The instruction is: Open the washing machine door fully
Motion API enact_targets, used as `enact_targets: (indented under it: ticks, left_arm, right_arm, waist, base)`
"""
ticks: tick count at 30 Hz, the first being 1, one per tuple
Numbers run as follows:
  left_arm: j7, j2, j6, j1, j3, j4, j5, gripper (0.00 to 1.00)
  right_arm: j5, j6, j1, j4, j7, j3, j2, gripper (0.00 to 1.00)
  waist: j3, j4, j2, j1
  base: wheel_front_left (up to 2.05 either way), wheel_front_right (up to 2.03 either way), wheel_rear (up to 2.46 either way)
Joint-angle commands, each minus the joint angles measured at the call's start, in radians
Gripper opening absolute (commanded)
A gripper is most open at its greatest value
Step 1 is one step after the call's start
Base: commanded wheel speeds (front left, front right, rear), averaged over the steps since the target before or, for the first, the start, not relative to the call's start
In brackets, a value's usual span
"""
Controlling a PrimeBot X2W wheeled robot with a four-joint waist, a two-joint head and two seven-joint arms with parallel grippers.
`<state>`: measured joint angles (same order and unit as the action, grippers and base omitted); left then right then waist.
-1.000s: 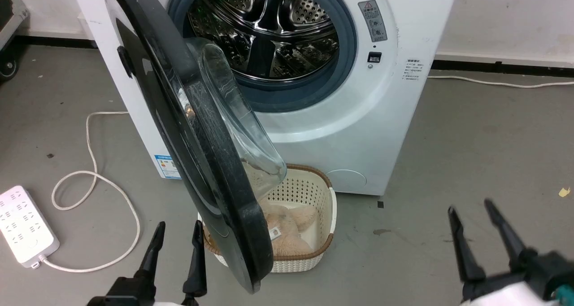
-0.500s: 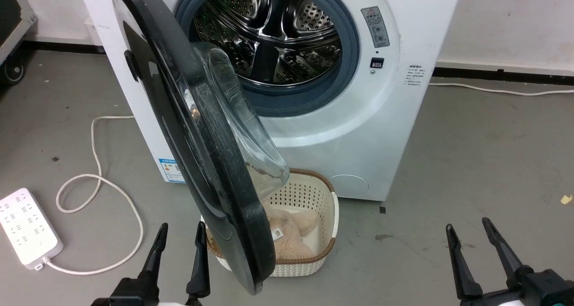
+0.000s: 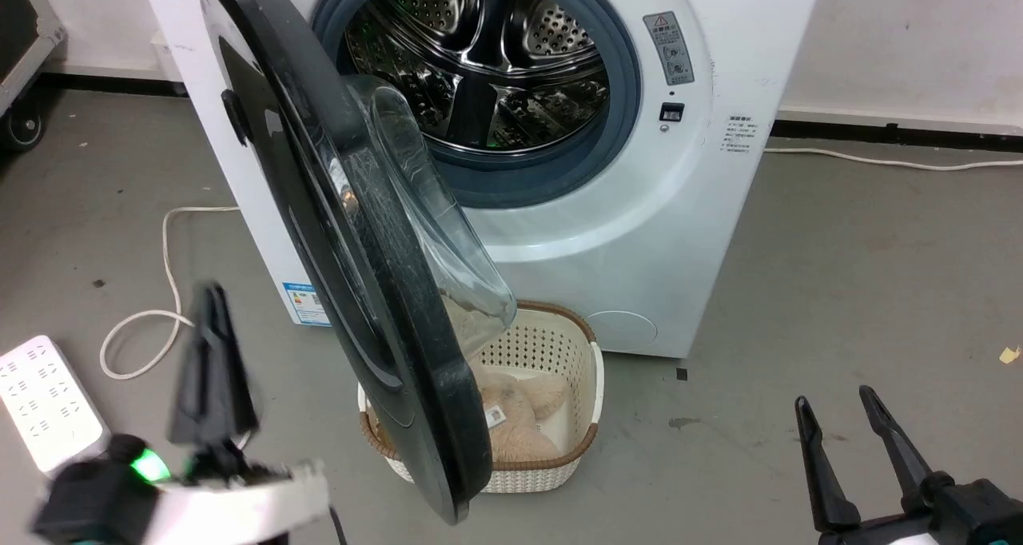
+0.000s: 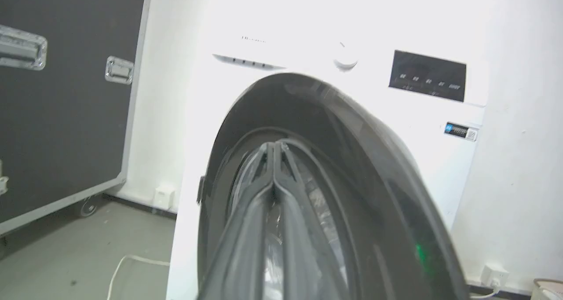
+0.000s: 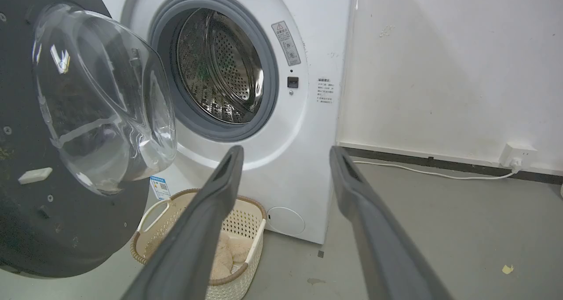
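Observation:
The washing machine (image 3: 615,233) is white, and its steel drum (image 3: 487,65) is uncovered. The washing machine door (image 3: 439,401) stands swung partway out, edge-on in the head view, its clear glass bowl (image 5: 101,102) facing the drum. My left gripper (image 3: 212,305) is raised left of the door's outer face, blurred, shut on nothing and apart from the door. In the left wrist view its closed fingertips (image 4: 273,148) point at the glossy black washing machine door (image 4: 374,168). My right gripper (image 3: 835,401) rests low at the right, open and empty; in its own view the gripper (image 5: 286,152) faces the washing machine (image 5: 308,115).
A cream perforated basket (image 3: 595,369) with tan cloth in it sits on the floor under the door. A white power strip (image 3: 48,405) and its looped cable (image 3: 164,241) lie at the left. A black wheeled case (image 4: 66,115) stands left of the machine. Grey floor spreads to the right.
My left gripper has risen, shifted left and shut its fingers. The right gripper has settled low at the right and stays open. The door has not moved.

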<state>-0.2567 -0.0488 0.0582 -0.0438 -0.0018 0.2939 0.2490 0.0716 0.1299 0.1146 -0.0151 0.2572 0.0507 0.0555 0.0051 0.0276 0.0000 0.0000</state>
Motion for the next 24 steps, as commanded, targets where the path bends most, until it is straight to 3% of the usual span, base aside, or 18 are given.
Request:
enact_targets:
  ticks: [1, 4, 8, 13, 19, 24]
  left_arm:
    - [-0.005, -0.001, 0.005, 0.034, 0.006, 0.046, -0.003, 0.0]
    - [-0.005, -0.001, 0.015, 0.096, -0.026, 0.163, -0.03, 0.0]
    - [0.005, -0.002, -0.001, 0.13, -0.107, 0.187, -0.073, 0.0]
    - [0.101, -0.001, -0.008, 0.127, -0.258, 0.182, -0.08, 0.0]
    - [0.178, -0.001, 0.0, 0.089, -0.45, 0.09, -0.06, 0.0]
    - [0.238, -0.001, 0.018, 0.061, -0.535, -0.066, -0.05, 0.0]
  right_arm:
    - [0.005, 0.001, -0.003, -0.006, 0.004, -0.001, -0.005, 1.0]
    - [0.01, 0.001, -0.003, -0.001, 0.004, -0.002, -0.005, 1.0]
    - [0.014, 0.001, -0.004, 0.006, 0.004, -0.008, -0.005, 1.0]
    - [0.026, 0.001, -0.009, 0.011, 0.004, -0.001, -0.005, 1.0]
    - [0.033, 0.001, -0.017, 0.014, 0.004, 0.007, -0.005, 1.0]
    - [0.038, 0.001, -0.026, 0.019, 0.004, 0.005, -0.005, 1.0]
  waist:
    - [0.0, -0.001, 0.0, 0.0]
    - [-0.001, -0.003, 0.0, 0.0]
    - [0.0, -0.008, 0.0, 0.0]
    - [0.008, -0.02, 0.0, 0.0]
    - [0.025, -0.026, 0.0, 0.0]
    - [0.04, -0.031, 0.0, 0.0]
  base:
    - [0.0, 0.0, 0.0]
    - [0.0, 0.0, 0.0]
    - [0.0, 0.0, 0.0]
    - [0.0, 0.0, 0.0]
    - [0.0, 0.0, 0.0]
    - [0.0, 0.0, 0.0]
